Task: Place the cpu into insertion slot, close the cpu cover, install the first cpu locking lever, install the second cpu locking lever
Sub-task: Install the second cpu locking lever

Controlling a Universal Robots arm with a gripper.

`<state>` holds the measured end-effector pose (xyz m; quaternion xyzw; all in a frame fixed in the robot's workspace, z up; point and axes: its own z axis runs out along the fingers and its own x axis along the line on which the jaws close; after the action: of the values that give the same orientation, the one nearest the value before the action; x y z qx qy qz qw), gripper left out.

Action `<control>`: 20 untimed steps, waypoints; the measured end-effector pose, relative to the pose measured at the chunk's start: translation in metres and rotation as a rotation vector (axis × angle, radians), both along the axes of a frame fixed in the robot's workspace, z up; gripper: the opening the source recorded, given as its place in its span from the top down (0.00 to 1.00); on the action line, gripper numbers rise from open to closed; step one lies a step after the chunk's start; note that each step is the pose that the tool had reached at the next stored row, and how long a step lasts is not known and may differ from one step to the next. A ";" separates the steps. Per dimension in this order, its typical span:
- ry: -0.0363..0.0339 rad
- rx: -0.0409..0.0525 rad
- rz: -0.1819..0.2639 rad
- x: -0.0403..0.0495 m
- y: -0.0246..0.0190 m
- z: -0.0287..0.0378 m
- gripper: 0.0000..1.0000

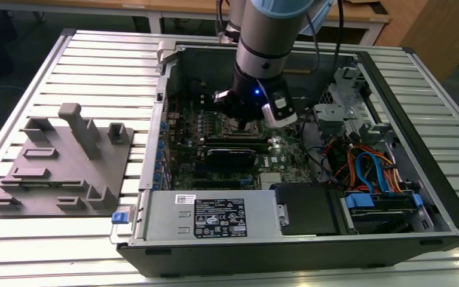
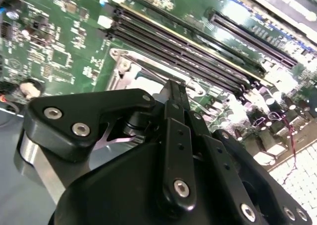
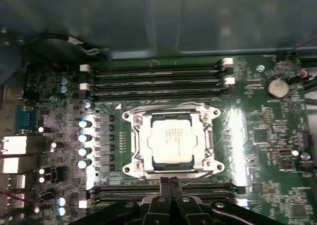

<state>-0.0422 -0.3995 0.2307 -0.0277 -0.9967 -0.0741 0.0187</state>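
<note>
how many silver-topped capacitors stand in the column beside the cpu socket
4, in the first wrist view, lined up along the side of the cpu cover. Others may be hidden.

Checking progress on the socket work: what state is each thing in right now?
cpu: seated in the socket, top showing.
cpu cover: down flat around the cpu.
gripper: shut, empty, fingertips at the socket's edge.
computer case: side open, lying on the table.
</note>
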 end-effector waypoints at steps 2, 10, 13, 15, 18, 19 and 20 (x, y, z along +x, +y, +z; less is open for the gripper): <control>0.0018 0.0005 0.000 -0.0025 0.0000 -0.0013 0.90; 0.0131 0.0050 -0.012 -0.0062 -0.0036 -0.0046 0.90; 0.0168 0.0054 -0.017 -0.0089 -0.0041 -0.0048 0.90; 0.0191 0.0074 -0.019 -0.0102 -0.0054 -0.0051 0.90; 0.0211 0.0156 -0.023 -0.0123 -0.0081 -0.0054 0.90; 0.0216 0.0208 -0.023 -0.0131 -0.0090 -0.0055 0.90; 0.0221 0.0266 -0.024 -0.0138 -0.0098 -0.0056 0.90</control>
<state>-0.0560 -0.4093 0.2251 -0.0402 -0.9949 -0.0872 0.0292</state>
